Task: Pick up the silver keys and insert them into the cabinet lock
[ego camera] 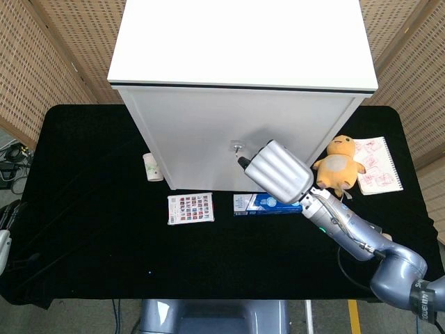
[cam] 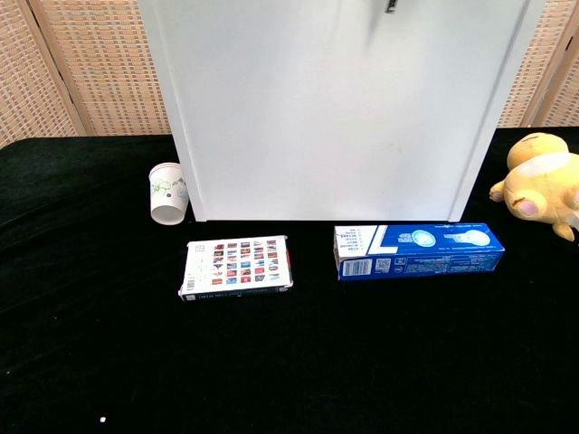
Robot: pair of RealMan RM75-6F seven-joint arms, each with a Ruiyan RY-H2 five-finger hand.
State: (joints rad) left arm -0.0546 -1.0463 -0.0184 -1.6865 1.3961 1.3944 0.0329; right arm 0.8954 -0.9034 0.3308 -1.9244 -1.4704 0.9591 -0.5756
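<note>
Right hand [ego camera: 279, 171] raised before the white cabinet [ego camera: 240, 90], fingers curled just beside the lock [ego camera: 238, 147]; keys [cam: 391, 5] barely showing, dangling at the door; grip itself hidden, cannot tell.

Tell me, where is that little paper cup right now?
The paper cup lies on its side on the black table at the cabinet's front left corner, seen left of centre in both views, just behind the patterned card box.

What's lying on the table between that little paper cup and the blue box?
A flat card printed with small coloured pictures lies between the paper cup and the blue box, clearest in the chest view.
</note>
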